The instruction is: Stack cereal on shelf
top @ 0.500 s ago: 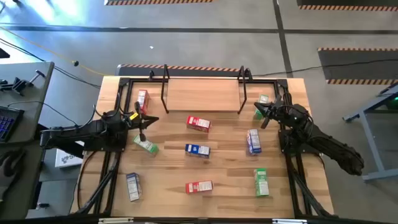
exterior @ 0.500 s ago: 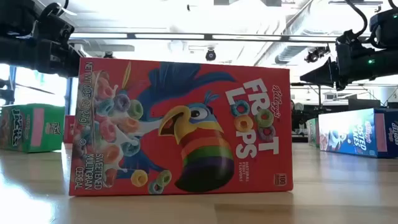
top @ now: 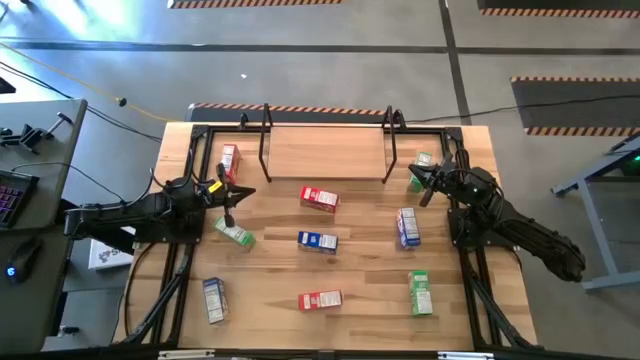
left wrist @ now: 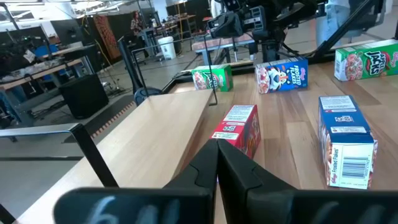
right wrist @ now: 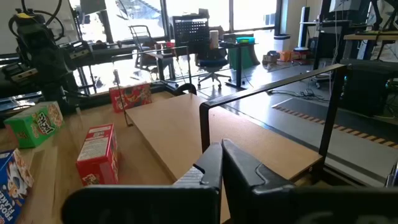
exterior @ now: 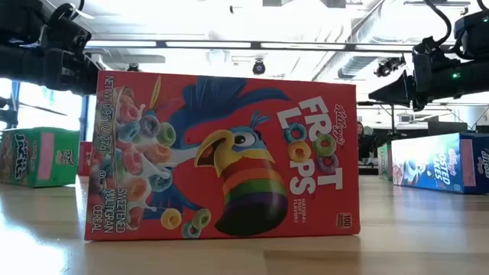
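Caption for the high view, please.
Both grippers, left and right, shut and empty; cereal boxes scattered; shelf bare.

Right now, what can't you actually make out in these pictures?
- Low view: the red Froot Loops box fills the middle and hides the shelf and most other cereal.
- High view: box print too small to read.
- High view: green box partly covered by the right gripper.
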`<action>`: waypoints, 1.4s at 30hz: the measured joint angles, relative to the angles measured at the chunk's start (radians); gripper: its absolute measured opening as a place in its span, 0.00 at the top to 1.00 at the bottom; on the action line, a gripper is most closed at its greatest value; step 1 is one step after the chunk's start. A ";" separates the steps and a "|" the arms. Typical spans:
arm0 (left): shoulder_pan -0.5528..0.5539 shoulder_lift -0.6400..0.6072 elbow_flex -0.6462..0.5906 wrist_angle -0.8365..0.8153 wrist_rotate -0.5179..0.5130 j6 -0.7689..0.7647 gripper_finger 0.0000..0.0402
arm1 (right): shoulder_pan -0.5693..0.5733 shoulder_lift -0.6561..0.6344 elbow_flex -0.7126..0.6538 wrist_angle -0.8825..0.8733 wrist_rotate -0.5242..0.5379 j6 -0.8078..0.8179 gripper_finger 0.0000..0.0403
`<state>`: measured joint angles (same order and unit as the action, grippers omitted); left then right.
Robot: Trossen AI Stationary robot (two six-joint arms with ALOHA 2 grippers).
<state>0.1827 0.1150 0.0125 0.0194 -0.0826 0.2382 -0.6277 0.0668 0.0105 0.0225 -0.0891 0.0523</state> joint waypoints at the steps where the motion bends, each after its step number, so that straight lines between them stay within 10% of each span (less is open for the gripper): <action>1: 0.000 0.000 0.000 0.000 0.000 0.000 1.00 | 0.000 0.000 0.000 0.000 0.000 0.000 1.00; 35: 0.000 0.000 0.000 0.003 -0.005 -0.001 1.00 | 0.000 0.000 0.000 0.000 0.000 0.000 1.00; 42: 0.000 0.000 0.000 0.007 -0.005 -0.330 1.00 | 0.000 0.000 0.000 0.000 0.000 0.000 1.00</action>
<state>0.1825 0.1149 0.0125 0.0269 -0.0875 -0.0916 -0.6277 0.0667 0.0106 0.0223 -0.0893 0.0522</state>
